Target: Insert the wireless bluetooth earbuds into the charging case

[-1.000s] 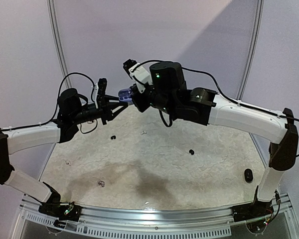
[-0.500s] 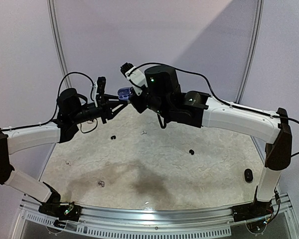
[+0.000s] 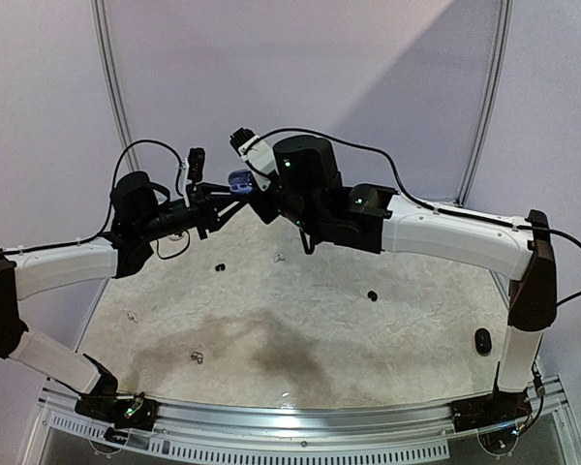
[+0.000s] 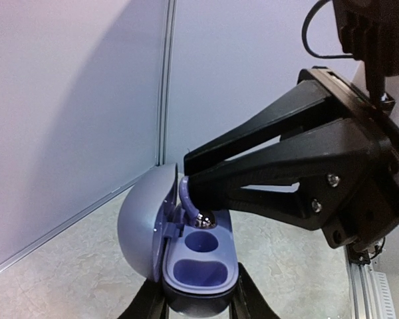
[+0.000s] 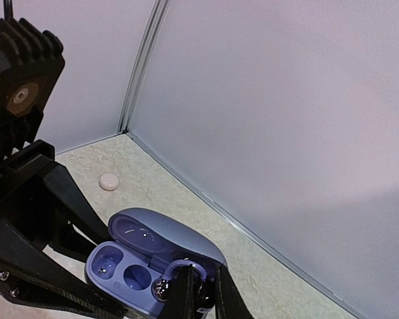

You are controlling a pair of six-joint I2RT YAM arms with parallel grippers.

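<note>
My left gripper (image 3: 220, 197) is shut on a purple charging case (image 3: 239, 180), held high over the far side of the table with its lid open. In the left wrist view the case (image 4: 199, 269) sits between my fingers (image 4: 251, 302), and its two nearer pockets are empty. My right gripper (image 3: 257, 194) is shut on a silvery-grey earbud (image 4: 204, 220) with a purple ear hook. The bud rests at the case's far pocket. The right wrist view shows the case (image 5: 130, 262), the earbud (image 5: 162, 288) and my right gripper (image 5: 203, 299).
Loose buds lie on the marbled table: black ones (image 3: 218, 266) (image 3: 372, 294), pale ones (image 3: 279, 258) (image 3: 131, 316) and a silvery one (image 3: 196, 357). A black case (image 3: 482, 340) lies at the right edge. A small pink disc (image 5: 109, 182) lies by the back wall.
My right arm has moved left and brought the earbud onto the open case. The left arm and the case have barely moved.
</note>
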